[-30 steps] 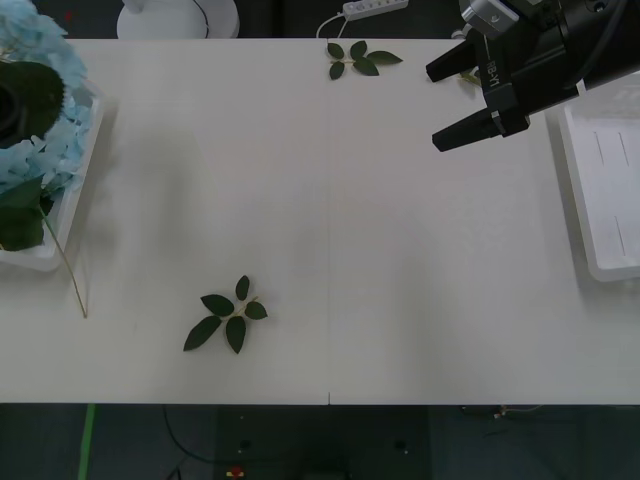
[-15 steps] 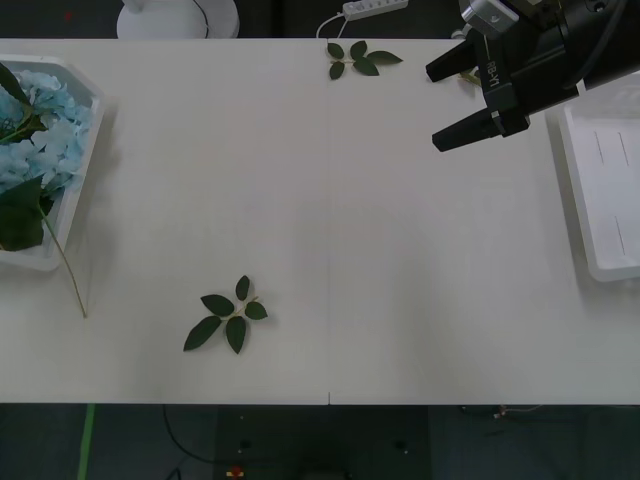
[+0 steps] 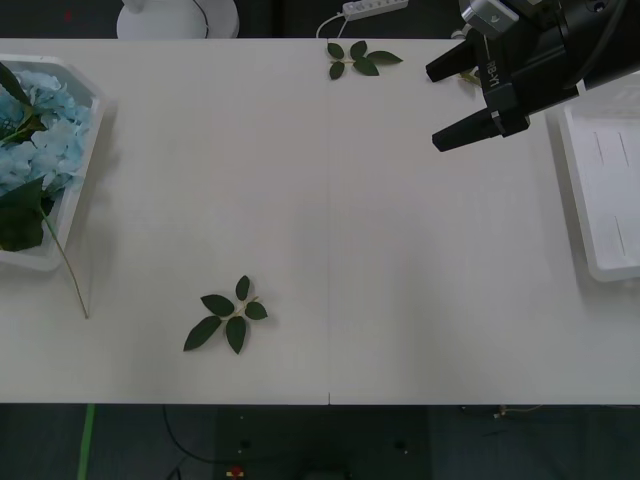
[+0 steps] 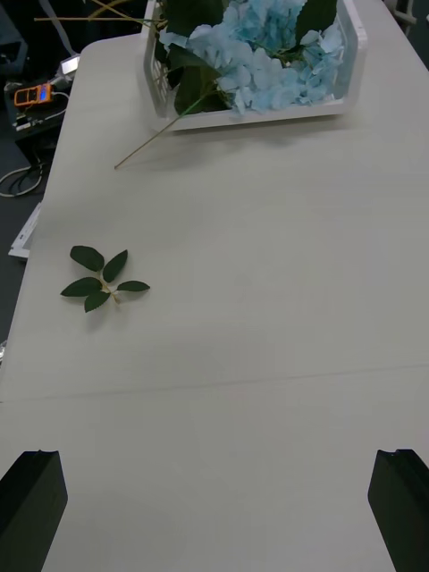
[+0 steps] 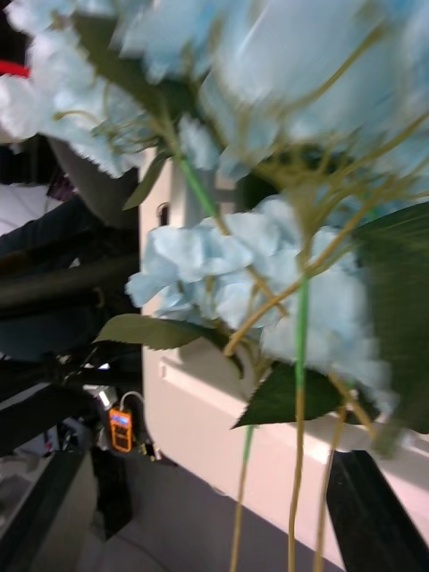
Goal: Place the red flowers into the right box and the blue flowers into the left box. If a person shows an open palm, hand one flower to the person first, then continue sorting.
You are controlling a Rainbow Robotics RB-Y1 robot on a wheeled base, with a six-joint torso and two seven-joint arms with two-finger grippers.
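White table; dark floor beyond, possibly carpet.

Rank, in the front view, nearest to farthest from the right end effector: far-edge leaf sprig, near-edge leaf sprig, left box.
From the right end effector, hovering open at the table's far right:
1. Far-edge leaf sprig, just leftward.
2. Near-edge leaf sprig, centre-left.
3. Left box, far left, holding blue flowers.

Bright, even light; left wrist view blurred.

White lettering on the right tool is small and sideways but reads RB-Y1.
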